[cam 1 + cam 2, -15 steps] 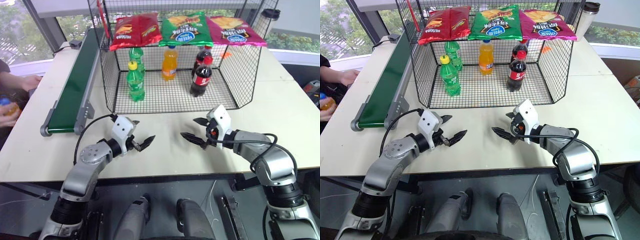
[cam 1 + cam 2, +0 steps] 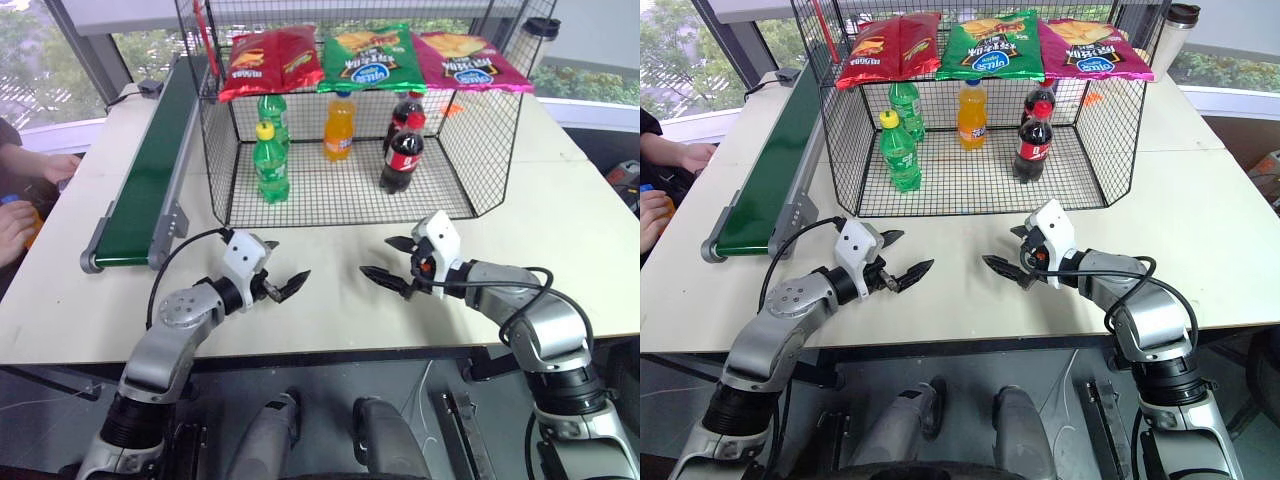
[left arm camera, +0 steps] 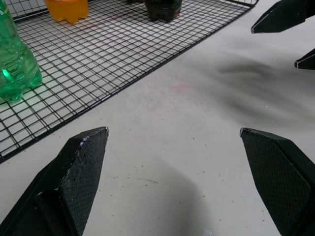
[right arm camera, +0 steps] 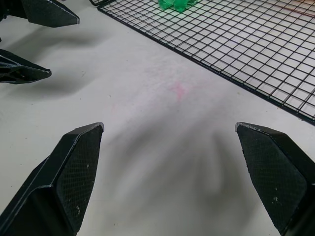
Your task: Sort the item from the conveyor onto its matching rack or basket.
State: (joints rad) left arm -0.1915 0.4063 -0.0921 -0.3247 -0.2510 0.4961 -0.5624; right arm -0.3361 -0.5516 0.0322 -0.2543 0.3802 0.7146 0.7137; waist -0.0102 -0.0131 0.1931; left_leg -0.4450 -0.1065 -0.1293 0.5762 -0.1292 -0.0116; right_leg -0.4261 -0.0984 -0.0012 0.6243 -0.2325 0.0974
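The long dark green belt (image 2: 150, 170) at the left is bare. A person's hand (image 2: 14, 232) at the far left edge holds the blue-capped orange soda bottle (image 2: 12, 203), barely visible. Both the left gripper (image 2: 283, 283) and the right gripper (image 2: 392, 272) wait wide apart, holding nothing. Sorting into the black wire cage (image 2: 330, 195) hasn't started.

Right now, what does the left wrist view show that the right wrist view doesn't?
Left wrist view, not the right: the base of the orange bottle, the base of a cola bottle, and the open right pincer opposite. Right wrist view, not the left: the open left pincer opposite. Both: a green bottle, the cage floor and the table.
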